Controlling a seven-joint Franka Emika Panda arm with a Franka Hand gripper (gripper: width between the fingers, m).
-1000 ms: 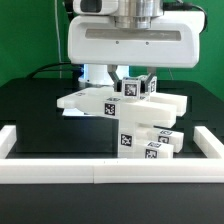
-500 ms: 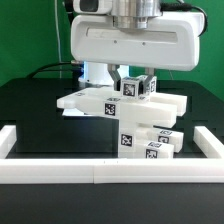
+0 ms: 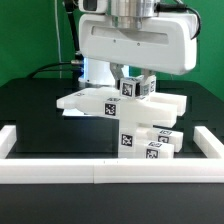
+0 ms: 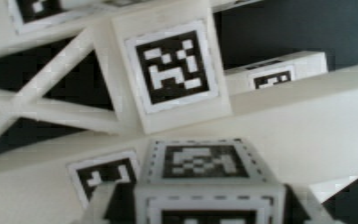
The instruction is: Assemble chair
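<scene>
The partly joined chair [image 3: 100, 100] stands mid-table: a flat white slab rests on a tagged leg block [image 3: 128, 136], with small tagged cubes [image 3: 156, 150] at its foot. My gripper [image 3: 136, 84] hangs over the slab's back edge, shut on a small tagged white piece [image 3: 131, 88] that sits at or just above the slab; I cannot tell if they touch. In the wrist view this piece [image 4: 201, 165] fills the gap between the dark fingers [image 4: 130, 200]. Beyond it lie the slab's tagged face [image 4: 171, 68] and crossed white bars [image 4: 34, 100].
Long white border rails run along the front [image 3: 100, 172], the exterior view's left [image 3: 10, 138] and right [image 3: 212, 146] of the black table [image 3: 40, 125]. The arm's wide white hand housing [image 3: 140, 45] hides what lies behind the chair.
The white hand housing has turned in place. The held piece and the chair parts stay where they were, and the grip is unchanged.
</scene>
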